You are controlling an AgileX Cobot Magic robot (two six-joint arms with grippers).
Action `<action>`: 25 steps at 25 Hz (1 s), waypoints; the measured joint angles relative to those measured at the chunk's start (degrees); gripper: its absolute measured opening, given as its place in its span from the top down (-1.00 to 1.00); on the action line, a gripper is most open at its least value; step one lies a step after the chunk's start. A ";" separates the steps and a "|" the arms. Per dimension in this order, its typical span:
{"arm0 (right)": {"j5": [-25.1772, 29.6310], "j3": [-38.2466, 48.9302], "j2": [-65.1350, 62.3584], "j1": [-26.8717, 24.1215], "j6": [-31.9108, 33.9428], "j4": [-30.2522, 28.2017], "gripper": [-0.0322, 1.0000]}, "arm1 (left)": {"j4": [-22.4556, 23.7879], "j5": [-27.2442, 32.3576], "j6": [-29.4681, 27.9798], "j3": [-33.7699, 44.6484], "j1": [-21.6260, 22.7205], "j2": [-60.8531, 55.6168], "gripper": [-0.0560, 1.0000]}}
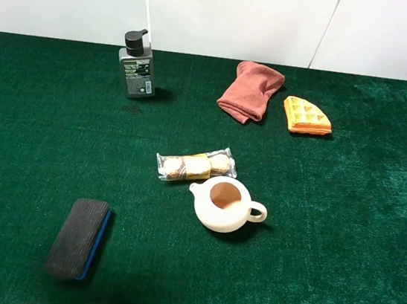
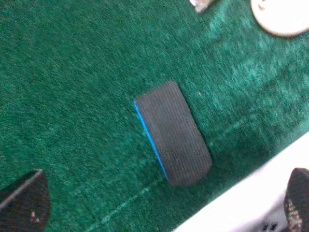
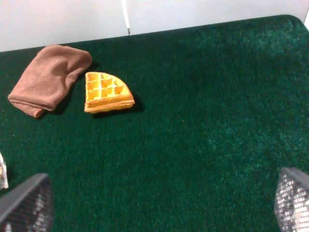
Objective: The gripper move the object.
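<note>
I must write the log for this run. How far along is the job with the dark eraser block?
Done: nothing visible; the object lies flat on the green cloth at the left front. In hand: the left gripper hangs above it, fingers open, touching nothing. Left: descend, close on it, lift and move it.

Pump bottle (image 1: 137, 67): front label (image 1: 140, 73) is showing green and pale print, too small to read. No other item is showing legible wording, brand or number.
</note>
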 joint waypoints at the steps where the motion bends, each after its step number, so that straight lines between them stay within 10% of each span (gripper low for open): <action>1: 0.00 0.00 0.00 0.00 0.00 0.00 -0.41 | 0.05 -0.06 0.00 0.00 -0.80 1.19 -0.97; 25: 0.00 0.00 0.00 0.00 0.00 0.00 -0.41 | 14.21 -8.90 -37.57 -0.05 -25.25 21.86 -0.95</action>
